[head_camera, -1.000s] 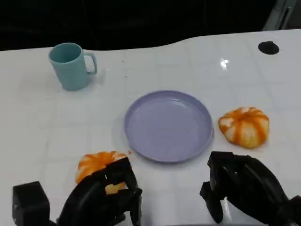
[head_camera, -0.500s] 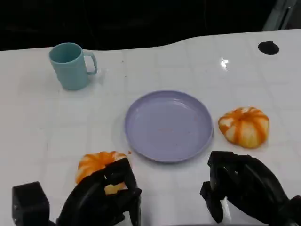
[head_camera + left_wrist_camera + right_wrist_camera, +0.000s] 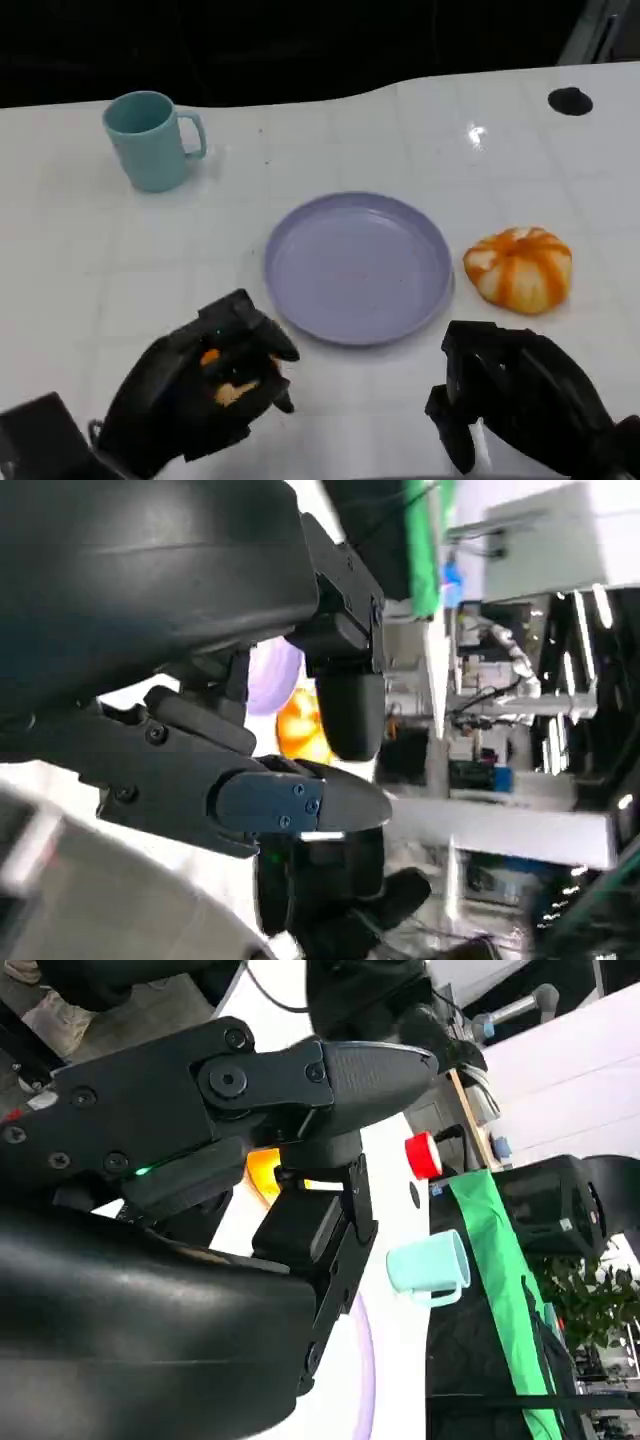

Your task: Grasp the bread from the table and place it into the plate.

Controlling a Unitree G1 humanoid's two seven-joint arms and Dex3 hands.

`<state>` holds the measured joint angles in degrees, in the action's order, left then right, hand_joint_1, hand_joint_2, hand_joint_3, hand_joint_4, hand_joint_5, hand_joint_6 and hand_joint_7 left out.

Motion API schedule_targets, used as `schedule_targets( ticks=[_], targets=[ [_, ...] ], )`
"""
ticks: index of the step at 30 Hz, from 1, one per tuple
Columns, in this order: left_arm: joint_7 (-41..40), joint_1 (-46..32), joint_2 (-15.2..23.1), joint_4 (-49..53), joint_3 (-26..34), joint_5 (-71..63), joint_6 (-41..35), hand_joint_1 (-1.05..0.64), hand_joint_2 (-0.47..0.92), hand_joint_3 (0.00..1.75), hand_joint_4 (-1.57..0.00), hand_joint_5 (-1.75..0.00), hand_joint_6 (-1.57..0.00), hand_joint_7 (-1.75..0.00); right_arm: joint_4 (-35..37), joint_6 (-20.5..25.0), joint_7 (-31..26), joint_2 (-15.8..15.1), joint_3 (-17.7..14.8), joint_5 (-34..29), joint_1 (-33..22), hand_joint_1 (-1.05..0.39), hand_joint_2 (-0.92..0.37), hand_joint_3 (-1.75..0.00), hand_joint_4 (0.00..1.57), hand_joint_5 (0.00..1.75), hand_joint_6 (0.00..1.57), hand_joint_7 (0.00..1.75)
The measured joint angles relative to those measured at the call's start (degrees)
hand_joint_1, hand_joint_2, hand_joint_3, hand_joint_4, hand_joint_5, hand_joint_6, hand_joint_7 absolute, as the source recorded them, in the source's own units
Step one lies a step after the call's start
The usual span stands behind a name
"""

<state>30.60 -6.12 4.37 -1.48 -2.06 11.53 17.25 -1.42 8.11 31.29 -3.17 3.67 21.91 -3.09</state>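
**Bread not yet gripped at the counter's near left; plate not yet filled**

Item 1: a bread (image 3: 222, 378), orange, is under the opening fingers of the left hand (image 3: 205, 385), near the front edge of the counter (image 3: 90, 260). Whether it is lifted cannot be told. The grasp is judged not yet made; carrying and release are left.

Item 2: the plate (image 3: 358, 266), lilac, is seen bare, just beside the left hand.

Item 3: the right hand (image 3: 505, 395) is curled, holding nothing.

Item 4: a second bread (image 3: 518, 267) lies beside the plate's right rim.

Item 5: a teal mug (image 3: 150, 140) stands well apart. The path is judged unobstructed.
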Motion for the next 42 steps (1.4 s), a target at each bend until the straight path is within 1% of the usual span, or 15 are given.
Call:
schedule_targets(
  ticks=[3, 5, 6, 9, 10, 12, 13, 16, 18, 21, 22, 23, 27, 34, 42],
  targets=[
    [-2.7, 1.1, 2.2, -1.0, 0.2, -6.0, 3.4, -0.56, 0.92, 0.12, -0.21, -1.18, -0.41, -0.46, -0.1, 0.0, -0.2, 0.0, 0.1, 0.0, 0.0, -0.95, -0.92, -0.34, 1.24, 1.61, 1.07, 1.49],
    [-5.1, 1.2, 3.7, -2.4, 0.3, -10.8, 4.0, -0.56, 0.92, 0.09, -0.17, -1.11, -0.41, -0.34, -0.2, 0.0, -0.2, 0.0, 0.1, 0.0, 0.0, -0.95, -0.92, -0.34, 1.24, 1.61, 1.07, 1.49],
    [-6.2, 1.2, 4.6, -3.4, 0.4, -13.3, 4.0, -0.58, 0.92, 0.08, -0.15, -1.03, -0.39, -0.24, -0.2, 0.0, -0.2, 0.0, 0.1, 0.0, 0.0, -0.95, -0.92, -0.34, 1.24, 1.61, 1.07, 1.48],
    [-8.8, 1.2, 8.4, -7.6, 0.9, -22.3, 4.2, -0.65, 0.92, 0.06, -0.17, -0.86, -0.38, -0.10, -0.4, 0.4, -0.2, -0.1, 0.1, 0.0, 0.0, -0.94, -0.92, -0.33, 1.24, 1.62, 1.07, 1.48],
    [-9.6, 1.2, 9.7, -9.0, 1.1, -25.4, 4.0, -0.67, 0.92, 0.06, -0.18, -0.82, -0.38, -0.08, -0.4, 0.4, -0.2, -0.1, 0.1, 0.0, 0.0, -0.94, -0.92, -0.33, 1.24, 1.62, 1.07, 1.48],
    [-11.0, 1.2, 12.2, -12.3, 1.6, -31.8, 2.5, -0.70, 0.92, 0.07, -0.20, -0.75, -0.38, -0.05, -0.4, 0.4, -0.1, -0.2, 0.1, 0.0, 0.0, -0.93, -0.92, -0.33, 1.24, 1.61, 1.07, 1.49],
    [-11.3, 1.2, 12.8, -13.5, 1.7, -34.1, 1.6, -0.71, 0.92, 0.07, -0.22, -0.69, -0.37, -0.03, -0.5, 0.4, -0.1, -0.2, 0.1, 0.1, 0.0, -0.93, -0.92, -0.33, 1.24, 1.61, 1.07, 1.48],
    [-12.0, 1.3, 14.8, -16.3, 1.4, -40.7, -1.2, -0.73, 0.92, 0.07, -0.24, -0.64, -0.34, -0.01, -0.5, 0.6, 0.0, -0.2, 0.1, 0.1, 0.0, -0.93, -0.92, -0.33, 1.24, 1.60, 1.07, 1.47],
    [-12.6, 1.8, 16.0, -16.8, 0.6, -44.5, -1.6, -0.74, 0.92, 0.06, -0.25, -0.59, -0.32, 0.00, -0.5, 0.8, 0.0, -0.3, 0.1, 0.1, 0.0, -0.94, -0.92, -0.32, 1.24, 1.60, 1.07, 1.47],
    [-13.0, 3.4, 17.9, -17.2, -0.9, -50.8, -2.8, -0.75, 0.92, 0.04, -0.25, -0.53, -0.33, -0.01, -0.6, 0.8, -0.1, -0.3, 0.2, 0.0, 0.0, -0.93, -0.92, -0.34, 1.25, 1.60, 1.07, 1.46],
    [-13.0, 3.7, 18.4, -17.3, -1.4, -52.5, -3.6, -0.74, 0.92, 0.02, -0.30, -0.44, -0.35, -0.01, -0.6, 0.8, -0.1, -0.3, 0.2, 0.0, 0.0, -0.93, -0.92, -0.34, 1.25, 1.60, 1.07, 1.46],
    [-13.0, 4.1, 18.8, -17.3, -2.0, -54.2, -4.3, -0.74, 0.92, 0.01, -0.32, -0.39, -0.35, 0.00, -0.5, 0.8, -0.1, -0.3, 0.2, 0.0, 0.0, -0.93, -0.92, -0.34, 1.25, 1.60, 1.07, 1.46],
    [-10.6, 6.5, 20.5, -16.7, -5.0, -58.5, -7.4, -0.72, 0.91, 0.00, -0.35, -0.29, -0.33, 0.00, -0.6, 0.8, -0.2, -0.2, 0.4, 0.0, 0.0, -0.95, -0.92, -0.33, 1.26, 1.60, 1.09, 1.47],
    [-8.9, 11.0, 20.9, -9.2, -10.2, -61.3, -11.3, -0.72, 0.91, 0.01, -0.36, -0.20, -0.29, 0.00, -0.6, 1.0, -0.4, -0.2, 0.8, 0.0, 0.1, -0.95, -0.92, -0.33, 1.27, 1.59, 1.10, 1.47],
    [-8.4, 16.8, 20.8, 0.1, -15.9, -63.0, -14.2, -0.74, 0.91, 0.00, -0.37, -0.15, -0.27, 0.00, -0.6, 1.1, -0.4, -0.3, 0.8, 0.0, 0.2, -0.93, -0.92, -0.31, 1.26, 1.59, 1.10, 1.46]
  ],
)
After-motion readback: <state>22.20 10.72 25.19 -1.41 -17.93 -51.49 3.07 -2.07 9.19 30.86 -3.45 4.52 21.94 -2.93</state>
